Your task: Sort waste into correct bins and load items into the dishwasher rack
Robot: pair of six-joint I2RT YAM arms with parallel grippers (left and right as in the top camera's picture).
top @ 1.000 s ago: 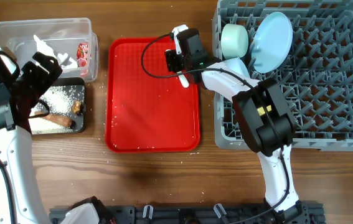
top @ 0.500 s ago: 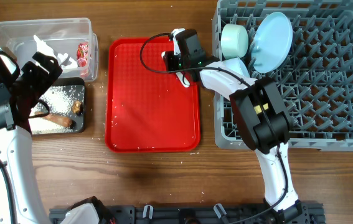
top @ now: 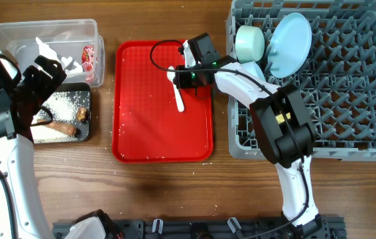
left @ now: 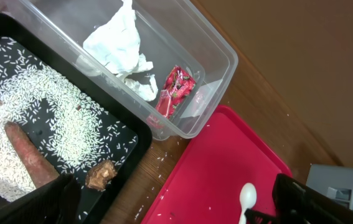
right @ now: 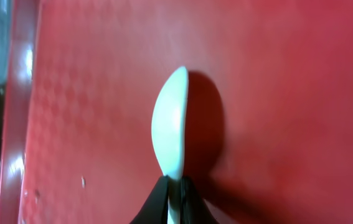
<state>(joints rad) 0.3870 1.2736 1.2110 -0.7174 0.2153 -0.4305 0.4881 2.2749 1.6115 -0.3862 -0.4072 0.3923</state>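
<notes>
Right gripper [right: 174,198] has snapped shut on the white spoon [right: 170,134], mid-frame; still over the red tray; left gripper [top: 42,79] hangs wide open.

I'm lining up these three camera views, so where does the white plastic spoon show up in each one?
Overhead: the white plastic spoon is on the upper right part of the flat red plastic tray.
Left wrist: its bowl shows at the bottom edge, right of centre.
Right wrist: it fills the centre, pinched by the right hand.
Shared landmark: the red tray, under the spoon in all three.
</notes>
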